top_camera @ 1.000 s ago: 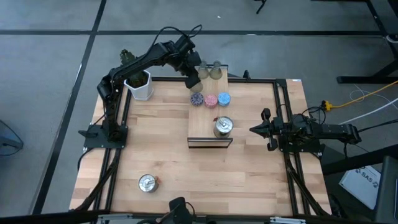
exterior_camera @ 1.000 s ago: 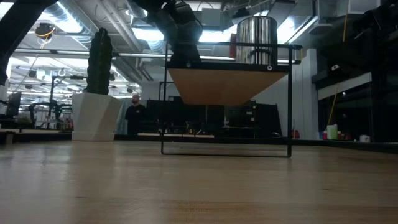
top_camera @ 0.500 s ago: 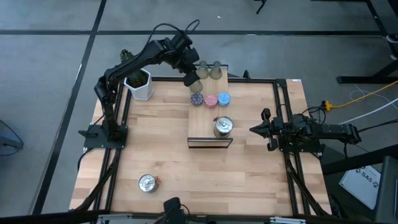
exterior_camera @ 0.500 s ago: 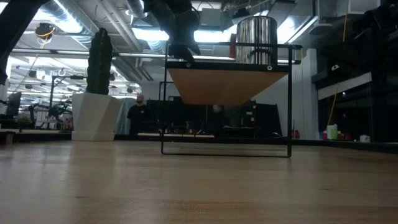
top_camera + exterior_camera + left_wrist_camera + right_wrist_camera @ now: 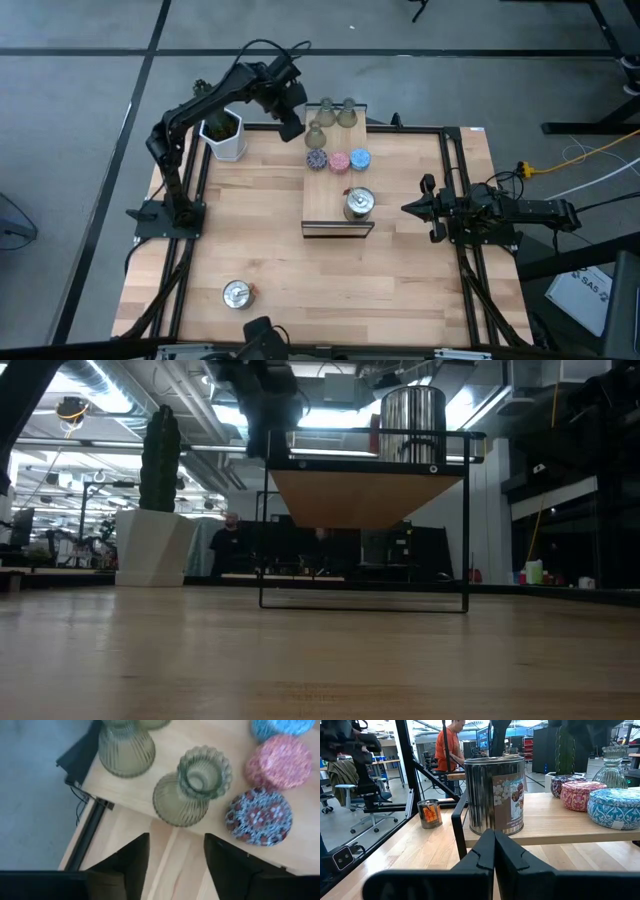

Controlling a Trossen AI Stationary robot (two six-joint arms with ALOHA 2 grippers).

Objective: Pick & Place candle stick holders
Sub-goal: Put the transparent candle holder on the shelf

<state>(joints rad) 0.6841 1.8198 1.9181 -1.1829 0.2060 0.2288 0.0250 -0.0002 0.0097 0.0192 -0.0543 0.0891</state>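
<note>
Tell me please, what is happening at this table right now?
The left gripper is open and empty beside the raised wooden board, close to an olive-green holder standing there. Seven holders stand on the board: three green, the purple, pink and blue ones, and a silver one. Another silver holder stands alone on the table. The right gripper waits, shut.

Robotics lab or open industrial workspace. Wooden worktable point(image 5: 270, 240) sits in a black metal frame on a grey floor point(image 5: 90, 110) marked with dark lines; low view shows exposed ceiling ducts point(image 5: 120, 410) at upper left. Right wrist view shows a person in an orange shirt point(image 5: 451, 745) at upper centre, a wheeled office chair point(image 5: 367, 802) at left.
</note>
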